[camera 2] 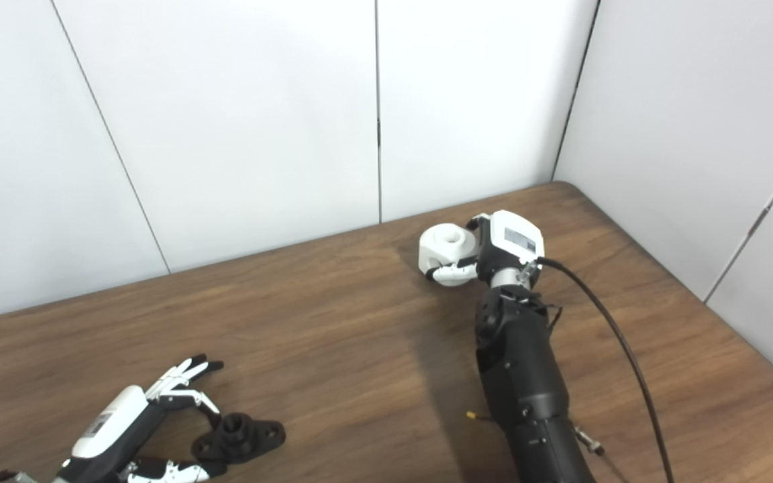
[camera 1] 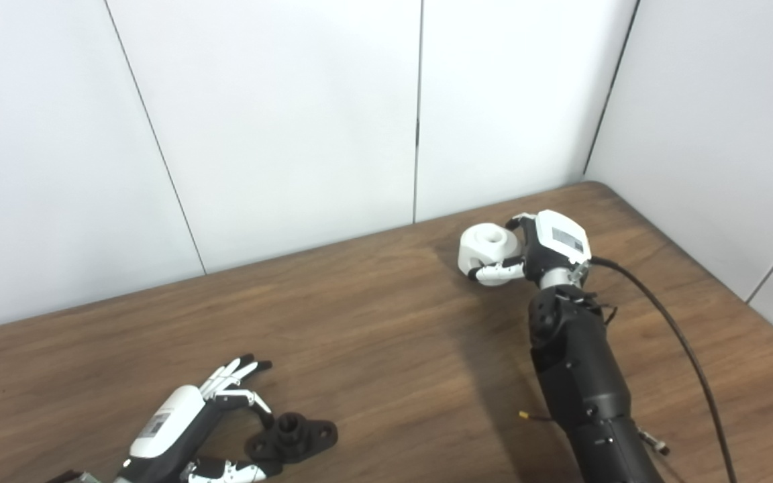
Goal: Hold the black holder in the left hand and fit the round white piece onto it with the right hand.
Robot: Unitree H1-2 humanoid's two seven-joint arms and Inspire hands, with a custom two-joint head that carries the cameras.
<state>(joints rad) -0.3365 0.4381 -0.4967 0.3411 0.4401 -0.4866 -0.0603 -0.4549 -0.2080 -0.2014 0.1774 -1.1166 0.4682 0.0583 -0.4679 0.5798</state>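
Observation:
The black holder (camera 1: 292,437) lies flat on the wooden table (camera 1: 373,335) at the front left, its short round post pointing up. My left hand (camera 1: 195,429) pinches the holder's left end between its bent index finger and thumb, the other fingers stretched out. The round white piece (camera 1: 487,249), with a hole in its top, is at the back right. My right hand (camera 1: 534,251) is shut on the round white piece, fingers wrapped around its side. Whether the piece rests on the table or is lifted is unclear.
White wall panels (camera 1: 292,121) stand close behind the table and along its right edge. A black cable (camera 1: 668,322) runs from my right wrist down to the picture's bottom edge. Bare wood lies between the two hands.

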